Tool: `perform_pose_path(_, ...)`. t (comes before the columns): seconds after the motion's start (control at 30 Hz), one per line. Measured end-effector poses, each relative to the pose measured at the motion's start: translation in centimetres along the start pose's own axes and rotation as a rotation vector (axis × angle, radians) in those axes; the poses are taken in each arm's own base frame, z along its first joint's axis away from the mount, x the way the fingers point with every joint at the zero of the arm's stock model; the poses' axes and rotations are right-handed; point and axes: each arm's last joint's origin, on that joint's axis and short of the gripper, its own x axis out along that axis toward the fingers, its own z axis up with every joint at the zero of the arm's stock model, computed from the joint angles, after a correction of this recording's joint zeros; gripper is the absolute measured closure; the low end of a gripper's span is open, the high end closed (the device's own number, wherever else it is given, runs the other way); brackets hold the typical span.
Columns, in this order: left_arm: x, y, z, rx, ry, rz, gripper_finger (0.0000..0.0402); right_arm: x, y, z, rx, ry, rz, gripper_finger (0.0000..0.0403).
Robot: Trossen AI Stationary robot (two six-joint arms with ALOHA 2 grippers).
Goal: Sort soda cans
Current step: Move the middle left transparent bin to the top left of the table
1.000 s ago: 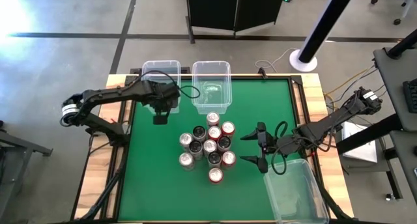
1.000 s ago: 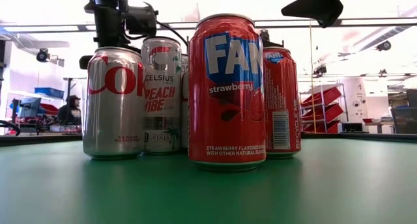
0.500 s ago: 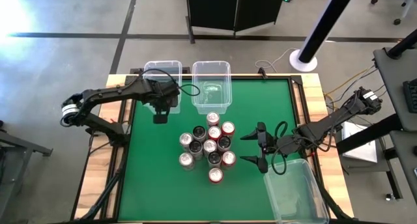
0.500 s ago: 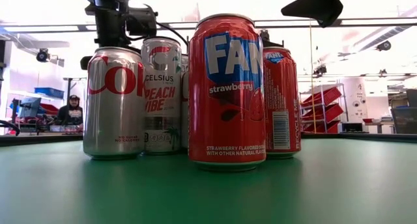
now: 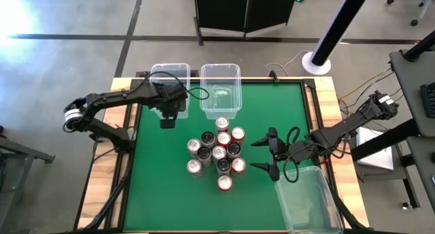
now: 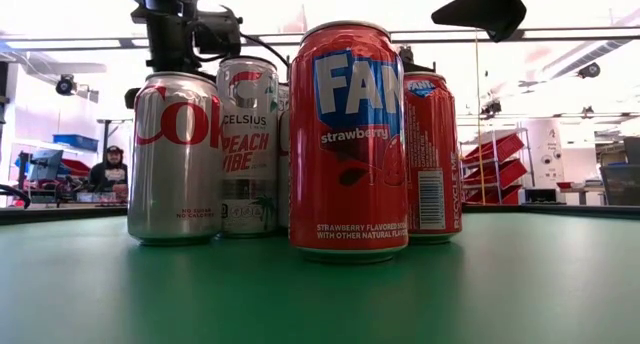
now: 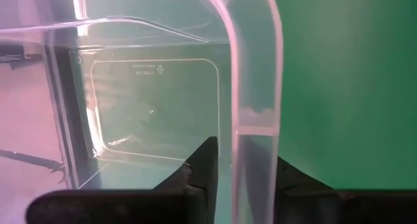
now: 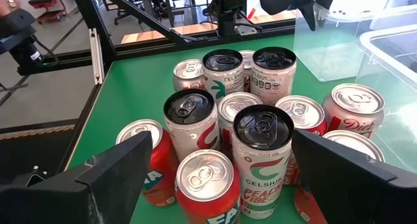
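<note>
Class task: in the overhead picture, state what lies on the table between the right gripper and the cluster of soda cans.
High view: only bare green mat separates the open right gripper from the soda cans.

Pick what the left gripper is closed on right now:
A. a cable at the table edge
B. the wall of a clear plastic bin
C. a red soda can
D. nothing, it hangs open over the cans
B: in the left wrist view the left gripper's jaws sit on either side of the clear bin's wall, and the high view shows it at that bin, away from the soda cans.
</note>
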Motion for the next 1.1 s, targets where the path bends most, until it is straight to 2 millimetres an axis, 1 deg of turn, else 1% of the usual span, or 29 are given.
perform_pose_path(0.2, 0.0, -0.1, -0.3, -0.021, 0.031, -0.012, 0.0327, 0.0, 0.0, 0.0, -0.005, 0.0, 0.0, 0.0039)
perform_pose_path(0.47, -0.1, -0.6, -0.4, -0.059, 0.012, -0.143, 0.0326, 0.0, 0.0, 0.0, -0.005, 0.0, 0.0, 0.0039)
perform_pose_path(0.77, -0.2, -1.2, -0.9, -0.089, 0.069, -0.191, 0.0326, 0.0, 0.0, 0.0, -0.005, 0.0, -0.001, 0.0039)
perform_pose_path(0.97, -0.2, -1.4, -0.8, -0.123, 0.054, -0.239, 0.0326, 0.0, 0.0, 0.0, -0.005, -0.001, -0.002, 0.0039)
perform_pose_path(1.1, -0.2, -1.5, -0.8, -0.139, 0.054, -0.241, 0.0326, 0.0, 0.0, 0.0, -0.005, -0.001, -0.003, 0.0039)
